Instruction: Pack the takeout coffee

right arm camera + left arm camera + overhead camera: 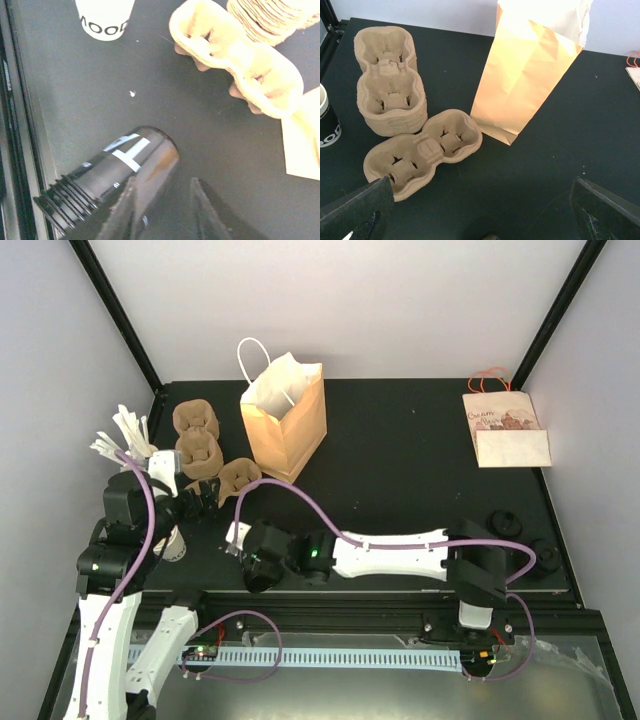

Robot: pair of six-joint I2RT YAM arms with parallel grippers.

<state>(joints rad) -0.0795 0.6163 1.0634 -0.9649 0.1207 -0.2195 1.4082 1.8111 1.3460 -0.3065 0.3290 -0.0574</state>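
Where the right arm [390, 545] lies low across the black surface [400, 480], the right tool [164, 184] sits at a toppled dark cup [115, 170], grip unclear. The left tool [480, 210] gapes wide at the surface's left side.

Overhead, soft even light falls from above; the pale walls are close to blown out and the matte black tabletop [400, 460] swallows detail, so shadows barely register. The paper bag [285, 425] glows along its open rim. In the left wrist view the middle is crisp, but the bag's top clips to white, and the left fingers [357, 212] are dark, blurred wedges in the 2 lower corners. The right wrist view is overexposed: the tabletop reads grey, the cup carrier [240, 55] washes to pale cream, a warm glare streak runs along the dark cup [120, 170], and the right fingers [132, 210] are soft and out of focus
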